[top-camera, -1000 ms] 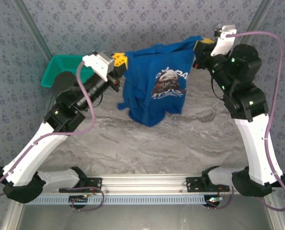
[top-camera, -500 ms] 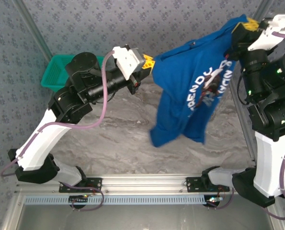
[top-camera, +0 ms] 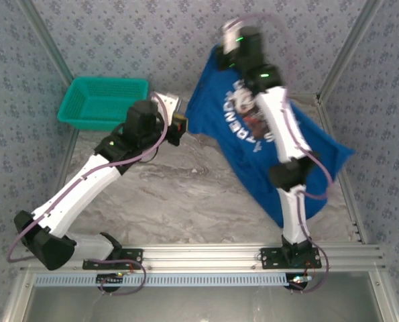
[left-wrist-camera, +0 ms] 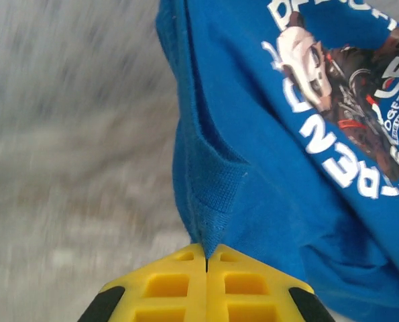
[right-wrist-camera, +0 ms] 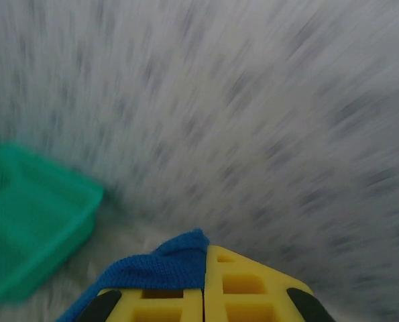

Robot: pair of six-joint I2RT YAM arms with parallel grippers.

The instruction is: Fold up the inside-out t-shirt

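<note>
We see a robot lab booth: patterned fabric walls (top-camera: 119, 37), metal frame posts (top-camera: 48, 43), a marble-look table (top-camera: 186, 194), a mounting rail (top-camera: 199, 255).

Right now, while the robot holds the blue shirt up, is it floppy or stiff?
Probably floppy: the t-shirt sags and folds between the two pinch points rather than holding a shape. Likely light, since the left gripper lifts it by one thin pinched fold. The right gripper also has cloth clamped, so slipping seems unlikely.

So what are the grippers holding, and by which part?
Both hold the t-shirt: the left gripper pinches a fold at one edge, the right gripper clamps a bunched bit elsewhere.
</note>
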